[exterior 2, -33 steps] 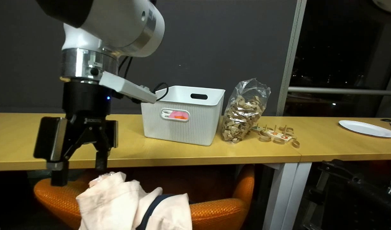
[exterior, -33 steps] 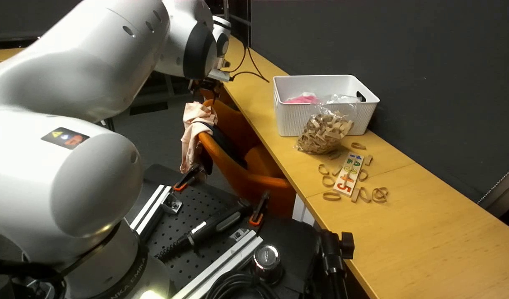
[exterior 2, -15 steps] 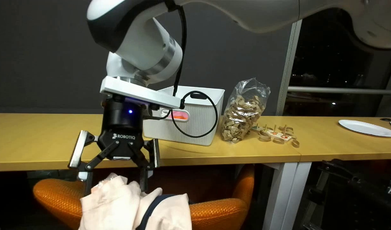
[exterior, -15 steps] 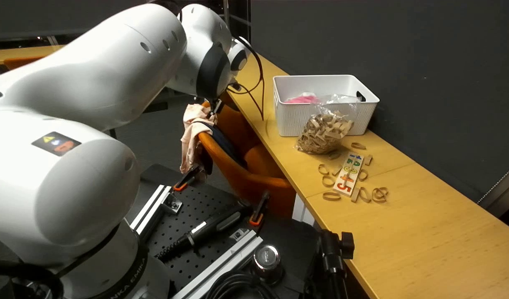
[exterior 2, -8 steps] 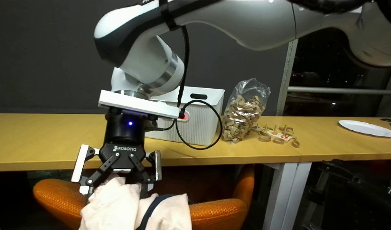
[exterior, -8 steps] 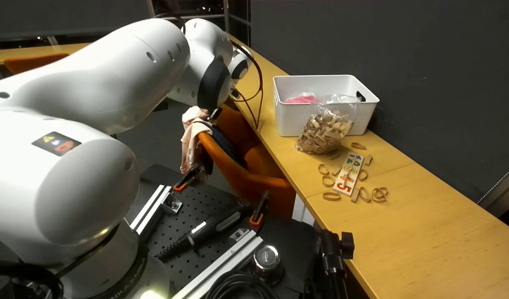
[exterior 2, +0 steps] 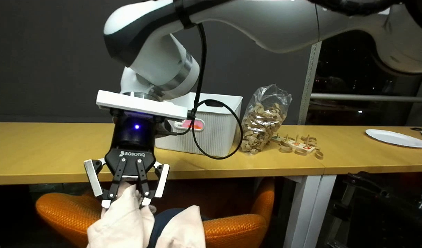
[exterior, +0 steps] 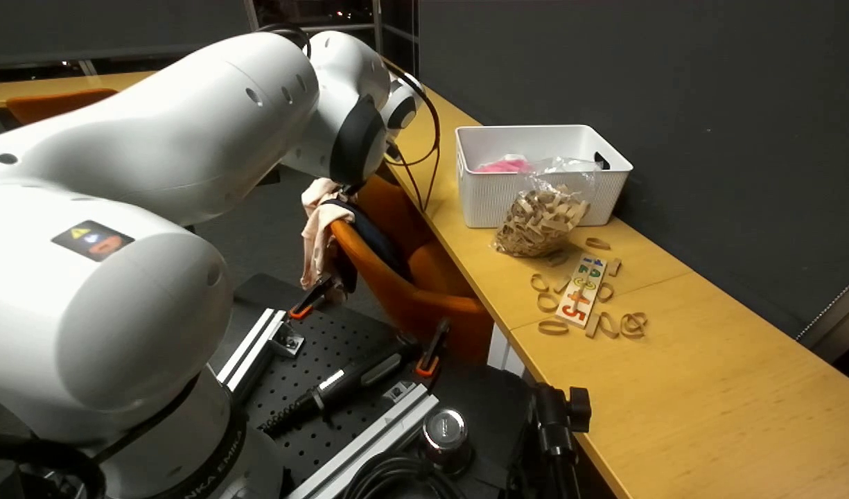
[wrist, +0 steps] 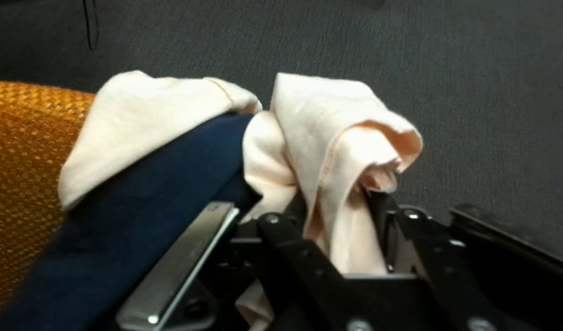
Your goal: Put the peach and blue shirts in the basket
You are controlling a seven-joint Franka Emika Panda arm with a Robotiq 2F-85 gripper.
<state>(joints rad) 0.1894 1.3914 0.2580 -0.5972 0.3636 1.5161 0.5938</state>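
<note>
The peach shirt (exterior 2: 117, 227) drapes over the rim of an orange chair, bunched at its top. My gripper (wrist: 338, 207) points down at that bunch, its fingers drawn in on either side of a fold of the peach cloth; their tips are partly hidden by fabric. In the wrist view the blue shirt (wrist: 171, 165), dark navy, lies beside the grip and under part of the peach cloth, outside the jaws. On the table stands the white basket (exterior: 479, 201), with something pink and white (exterior: 504, 165) inside. An exterior view shows the arm's cable partly in front of the basket (exterior 2: 214, 141).
The orange chair (exterior 2: 238, 227) stands against the table's front edge (exterior 2: 248, 173). A clear bag of tan wooden bits (exterior 2: 262, 124) leans near the basket. Rings lie around a number board (exterior: 582, 287). A white plate (exterior 2: 397, 138) sits farther along. The arm's cable (exterior 2: 240, 134) hangs in a loop.
My gripper has come down onto the peach shirt, and its fingers have moved from wide apart to close together, gathering cloth. It has since risen slightly, and more navy cloth shows.
</note>
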